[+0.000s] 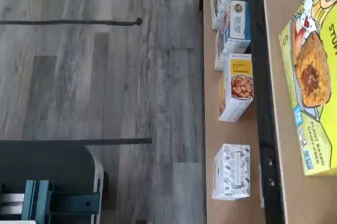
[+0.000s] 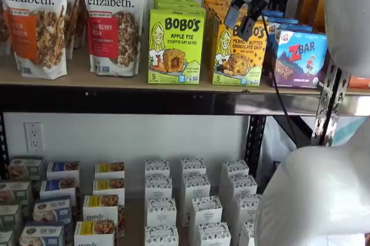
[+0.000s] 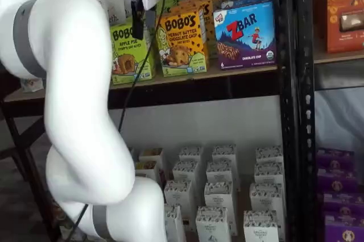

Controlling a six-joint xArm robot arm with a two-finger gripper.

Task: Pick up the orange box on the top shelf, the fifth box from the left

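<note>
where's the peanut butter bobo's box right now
In both shelf views the orange box stands upright on the top shelf, between the green Apple Pie carton and the blue ZBar carton.

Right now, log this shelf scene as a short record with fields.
target: orange box, upright on the top shelf
left neighbour: lime-green Apple Pie carton
right neighbour: blue ZBar carton
hand: hand in front of the orange box's upper part, fingers apart, holding nothing
contact: cannot tell whether the fingers touch the box
lower shelf: rows of small white cartons
</note>
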